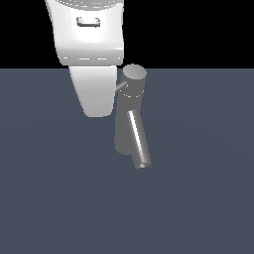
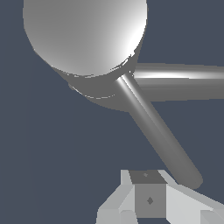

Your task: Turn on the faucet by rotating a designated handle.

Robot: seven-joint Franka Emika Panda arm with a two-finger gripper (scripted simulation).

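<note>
the faucet [image 1: 130,119] stands upright on the flat dark blue-grey counter [image 1: 208,198], near the middle of the exterior view. it is a grey metallic column with a round, flat-topped cap [image 1: 134,74], and a thicker slanted spout [image 1: 138,141] runs down from the column toward the camera, its open end low and a little toward the exterior view's right. the handle [image 1: 120,86], a thin straight grey rod, sticks out sideways from the cap toward the exterior view's left, and its far end disappears behind the white robot arm [image 1: 92,54]. the arm comes down from the top of the view and hangs just beside the faucet on that same side, its lower white part level with the cap and the upper column.

in the wrist view the cap [image 2: 85,35] fills the upper part as a large bright disc seen from above, with the spout [image 2: 183,81] leading off from beneath it and the handle [image 2: 157,131] running diagonally from the cap's edge toward the fingers [image 2: 148,197]. the rounded tip of the handle lies just beside the grey pad and the white finger parts at the frame's edge; whether they touch it cannot be told. only part of the fingers shows, so i cannot tell whether they are spread or closed.
</note>
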